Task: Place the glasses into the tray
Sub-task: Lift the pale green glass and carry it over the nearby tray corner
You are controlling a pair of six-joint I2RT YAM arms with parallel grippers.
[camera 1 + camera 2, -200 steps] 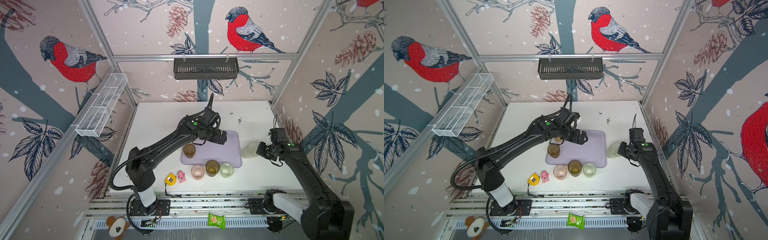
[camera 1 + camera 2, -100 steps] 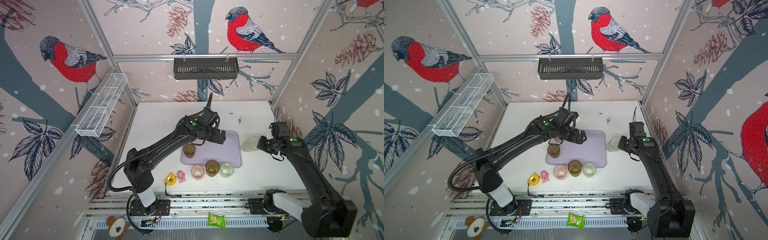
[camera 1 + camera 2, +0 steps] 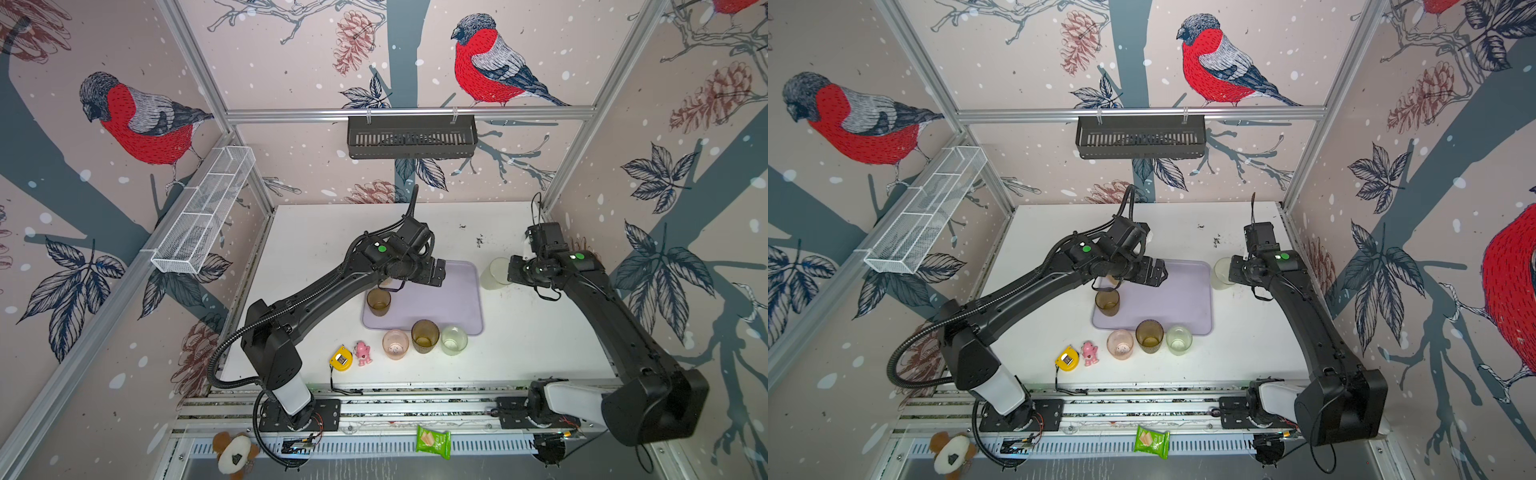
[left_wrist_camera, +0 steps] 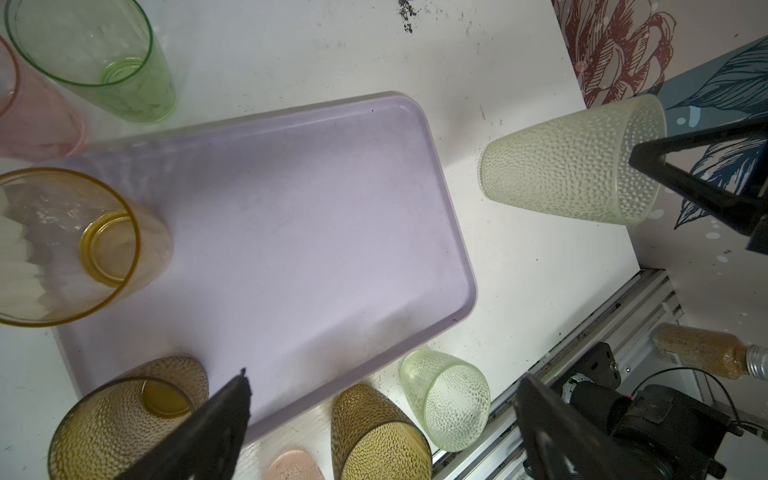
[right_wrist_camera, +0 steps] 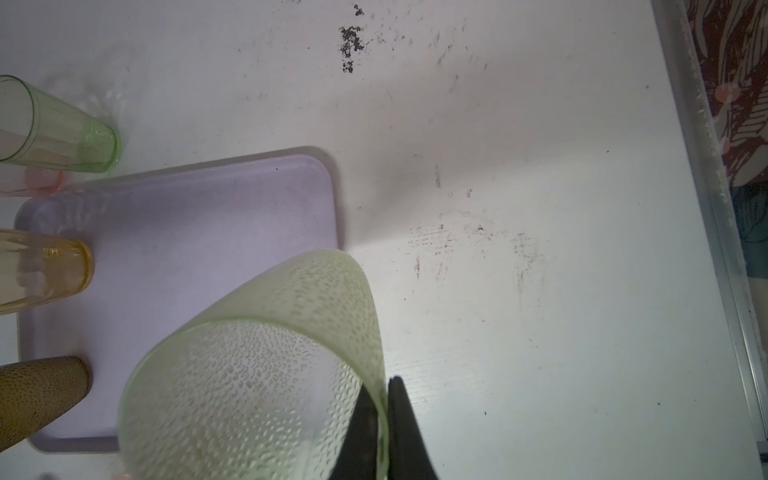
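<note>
Left arm is extended from its near-left base across the table (image 3: 540, 345), with the wrist held over the far-left part of the tray (image 3: 440, 303). Left gripper (image 3: 432, 272) is hung above the tray floor, jaws spread wide, nothing between them. Right arm is raised from its near-right base, forearm run toward the far side, wrist turned in toward the tray. Right gripper (image 5: 384, 386) is clamped on the rim of the frosted glass (image 5: 249, 374), one finger inside the wall, one outside. In both top views the frosted glass is seen just beside the tray's far-right corner, outside the rim; its base is clear of the table. On the tray: a brown glass (image 3: 378, 301) at the left edge and an amber glass (image 4: 70, 245) next to it, both upright. Off the tray, along its near edge: pink glass (image 3: 395, 344), second brown glass (image 3: 424, 336), pale green glass (image 3: 454, 340). Versus a second ago: right wrist and frosted glass are shifted toward the far wall; left arm is barely changed, jaws equally wide. Print on the green packet (image 3: 433, 441) at the front rail is too small to be read; embossed marks on the amber glass are not legible.
</note>
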